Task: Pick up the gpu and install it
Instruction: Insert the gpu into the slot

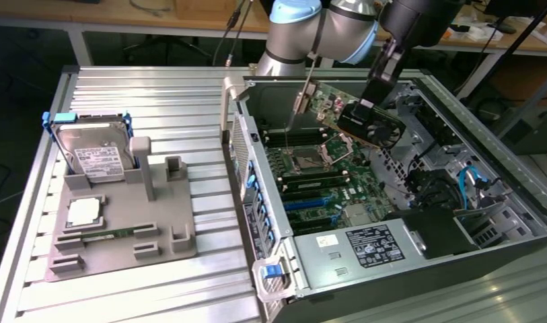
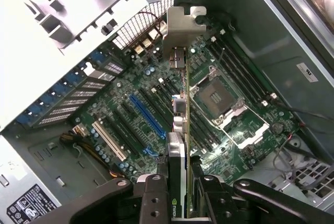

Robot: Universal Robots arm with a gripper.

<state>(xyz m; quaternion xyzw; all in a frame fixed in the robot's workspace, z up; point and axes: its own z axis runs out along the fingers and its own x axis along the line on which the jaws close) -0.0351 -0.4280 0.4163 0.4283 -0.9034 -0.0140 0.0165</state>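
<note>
My gripper (image 2: 180, 185) is clamped on the graphics card (image 2: 181, 114), which hangs in the air above the motherboard (image 2: 130, 98) inside the open computer case (image 1: 488, 155), apart from the board. In the exterior view the card looks tilted, so its edge could come down askew and miss the blue slot (image 2: 150, 113). Its silver bracket (image 2: 182, 25) sits near the case's rear wall and could catch there. I grip a narrow edge, so the card could twist.
</note>
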